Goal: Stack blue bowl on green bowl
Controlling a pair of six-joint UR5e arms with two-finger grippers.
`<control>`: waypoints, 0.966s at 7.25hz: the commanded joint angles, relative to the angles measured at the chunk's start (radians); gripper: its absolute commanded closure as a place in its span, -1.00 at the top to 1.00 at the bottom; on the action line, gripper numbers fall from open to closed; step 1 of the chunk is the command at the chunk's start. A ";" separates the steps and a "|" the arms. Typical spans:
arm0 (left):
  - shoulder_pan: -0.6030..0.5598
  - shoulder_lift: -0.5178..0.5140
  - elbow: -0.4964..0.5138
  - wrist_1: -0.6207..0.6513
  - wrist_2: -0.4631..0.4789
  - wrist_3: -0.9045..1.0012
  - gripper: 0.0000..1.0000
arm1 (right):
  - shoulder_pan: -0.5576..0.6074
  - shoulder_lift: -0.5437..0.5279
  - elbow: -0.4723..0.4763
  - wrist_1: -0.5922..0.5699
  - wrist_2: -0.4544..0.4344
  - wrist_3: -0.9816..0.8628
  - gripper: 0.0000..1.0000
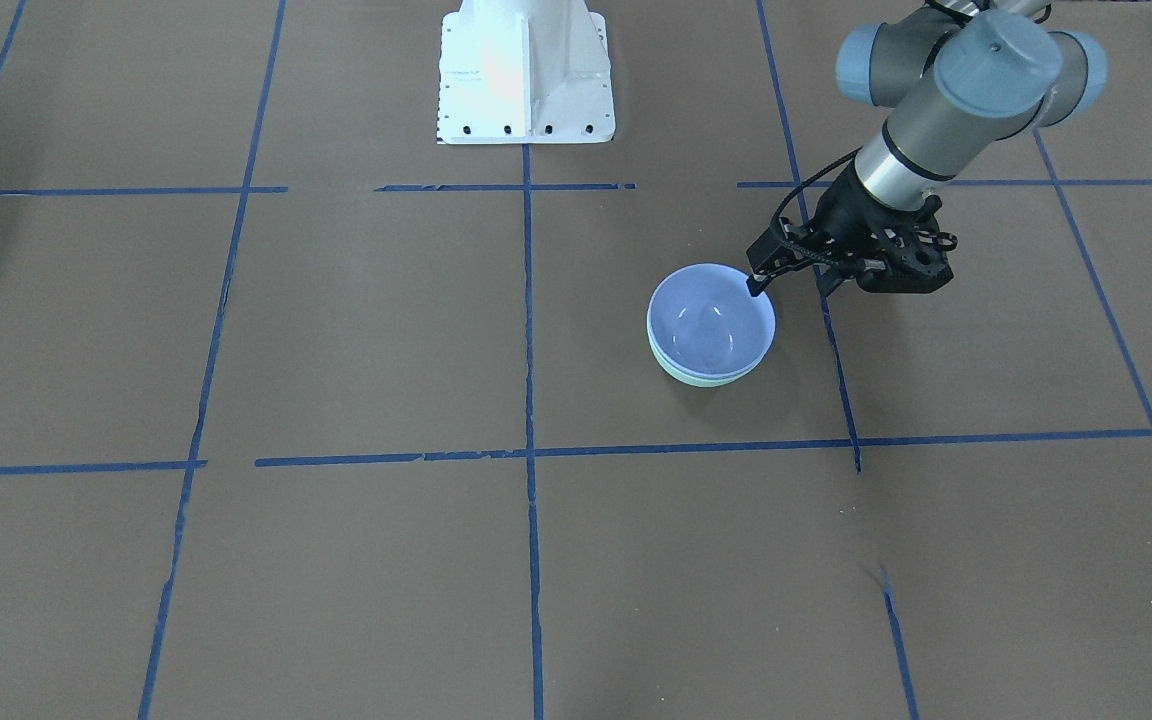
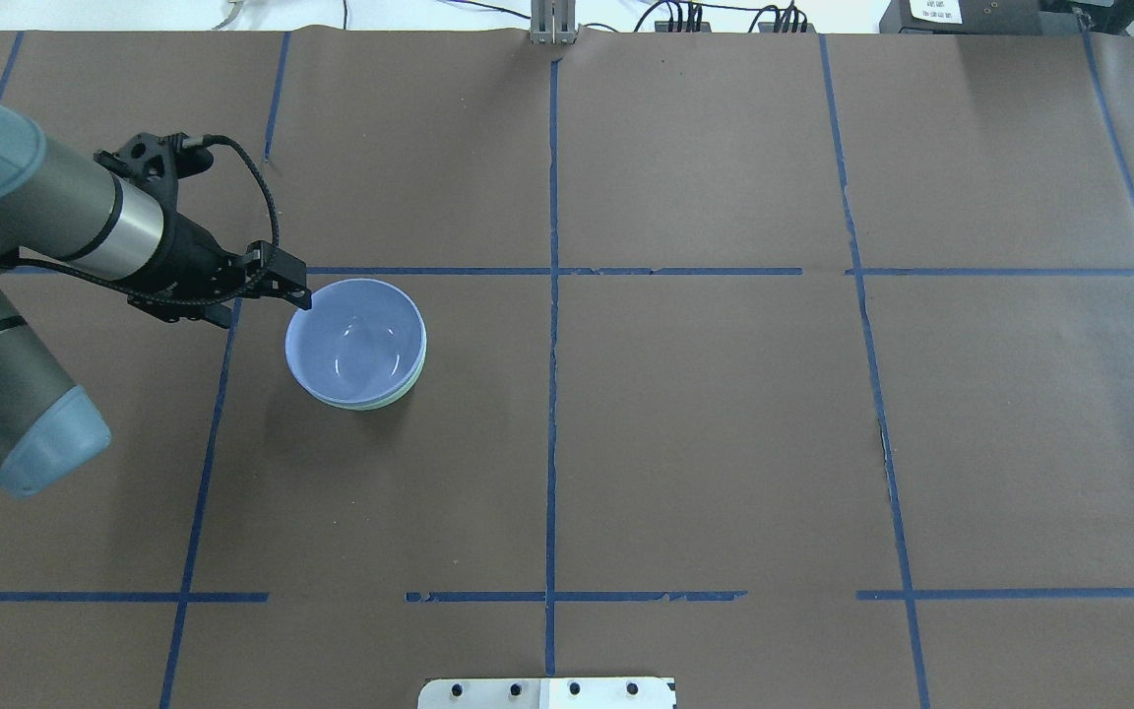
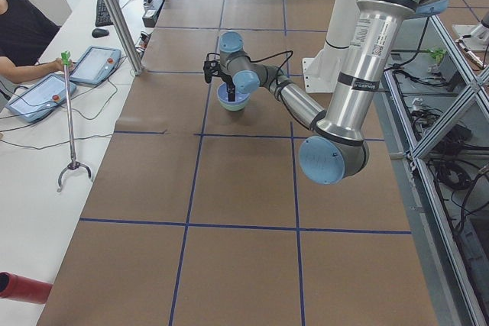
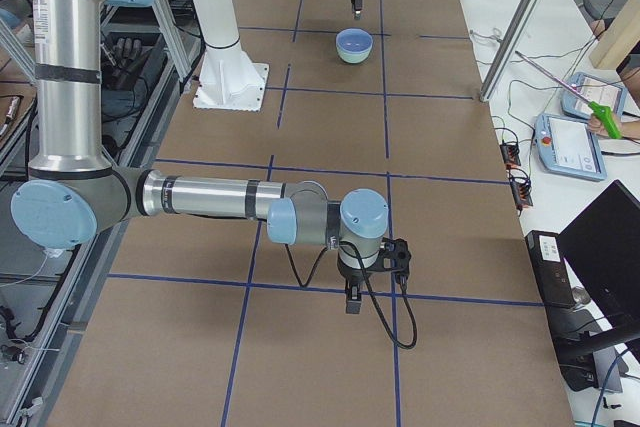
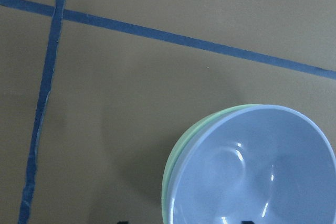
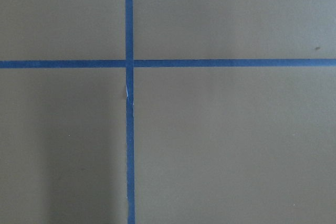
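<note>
Blue bowl (image 1: pixel 711 322) inside green bowl (image 1: pixel 698 378); left tool (image 1: pixel 791 287) agape beside them

Robotics lab, no question: a desk (image 2: pixel 724 443) papered brown and gridded with blue tape (image 2: pixel 551 414), grey-and-blue robot arms (image 4: pixel 200 197) on a white pedestal (image 1: pixel 526 75), aluminium framing (image 3: pixel 114 13), cable bundles (image 2: pixel 670 18), and an operator (image 3: pixel 23 32) alongside with teach pendants (image 3: pixel 95 65).

No writing is legible anywhere (the arm label (image 3: pixel 376 50) is too small).
</note>
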 commanded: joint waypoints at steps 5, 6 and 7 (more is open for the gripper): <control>-0.494 0.070 -0.007 0.408 -0.003 1.007 1.00 | 0.000 0.000 0.000 -0.001 0.000 0.000 1.00; -0.567 0.097 0.063 0.398 -0.007 1.046 1.00 | 0.000 0.000 0.000 0.000 0.001 0.000 1.00; -0.615 0.113 0.111 0.389 -0.007 1.082 1.00 | 0.000 0.000 0.000 0.000 0.000 0.000 1.00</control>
